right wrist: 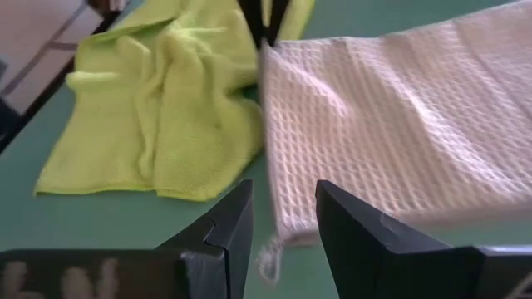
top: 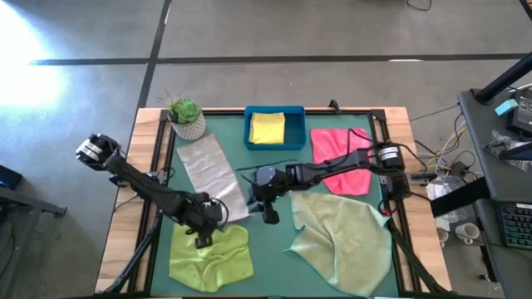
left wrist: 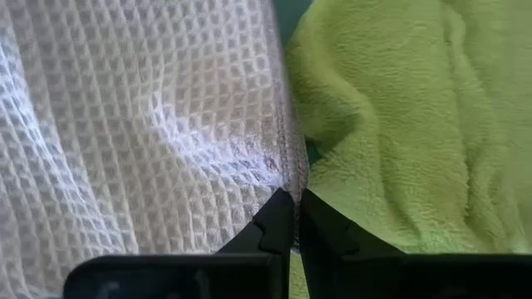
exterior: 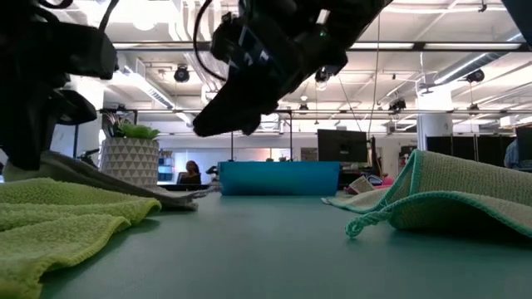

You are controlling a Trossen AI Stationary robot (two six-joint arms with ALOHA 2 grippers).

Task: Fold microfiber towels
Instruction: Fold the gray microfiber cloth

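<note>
Closest to the low camera, the lime green towel (exterior: 58, 224) lies bunched on the counter (top: 266, 237), with a raised corner of the pale sage green towel (exterior: 440, 199) opposite it.

We rank the task items from largest to smallest:

1. Pale sage green towel (top: 345, 241). It is spread loosely in the near right part of the counter, creased and uneven. We judge it unfolded.
2. Light grey towel (top: 212, 173). It lies as a long strip running from beside the potted plant (top: 186, 118) toward the counter centre. It appears to be folded once lengthwise; we judge it the item in hand and not yet finished.
3. Hot pink towel (top: 342, 158). It lies roughly flat at the far right, partly under the right arm. We judge it unfolded.
4. Lime green towel (top: 212, 257). It is crumpled at the near left, with its edge just beside the grey strip's near end. We judge it unfolded.
5. Yellow towel (top: 268, 128). It sits as a compact rectangle inside the blue tray (top: 249, 137). We judge it the only finished item.

Gripper status:

- Left gripper (left wrist: 289, 218): fingers pressed together, pinching the hemmed edge of the light grey towel at its near end.
- Right gripper (right wrist: 283, 223): fingers spread, holding nothing, hovering just above the near corner of the same towel, near the counter centre.

We estimate one towel complete, one in progress, three outstanding.
</note>
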